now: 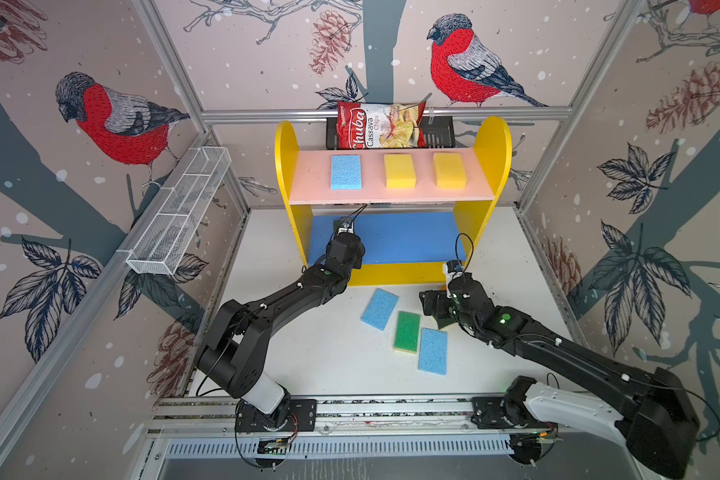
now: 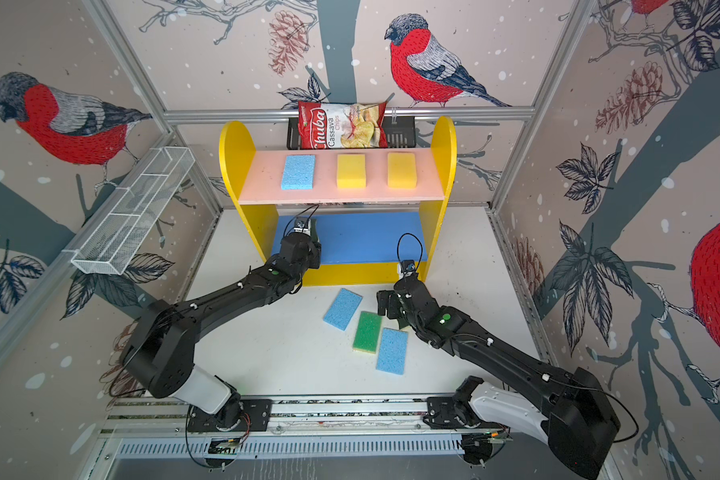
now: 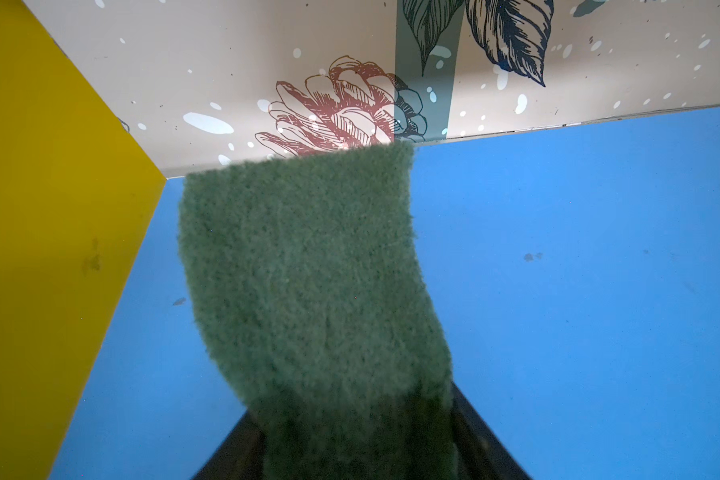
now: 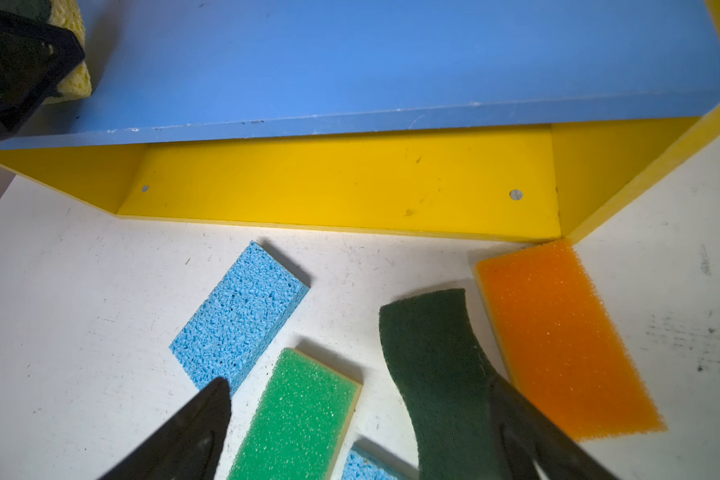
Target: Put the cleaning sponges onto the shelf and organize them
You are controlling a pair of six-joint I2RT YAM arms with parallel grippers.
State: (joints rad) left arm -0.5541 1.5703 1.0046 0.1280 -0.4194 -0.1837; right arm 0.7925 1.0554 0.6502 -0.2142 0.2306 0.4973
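Dark-green wavy sponge (image 3: 308,270) clamped in left gripper (image 3: 350,397) over blue middle board (image 1: 408,237) of shelf (image 1: 285,166), near its left side panel (image 3: 38,249). Lower flat, square to the board's edge, before letting go. Right gripper (image 4: 356,380) spread wide above loose sponges (image 1: 406,330) on table (image 1: 308,353).

Both top views: right arm (image 1: 470,303) hides orange sponge (image 4: 558,340), most of dark-green wavy sponge (image 4: 433,365). Right wrist view clips one light-blue sponge (image 4: 366,465).

Three sponges (image 1: 400,170) atop shelf (image 1: 285,166), five before it, one held inside
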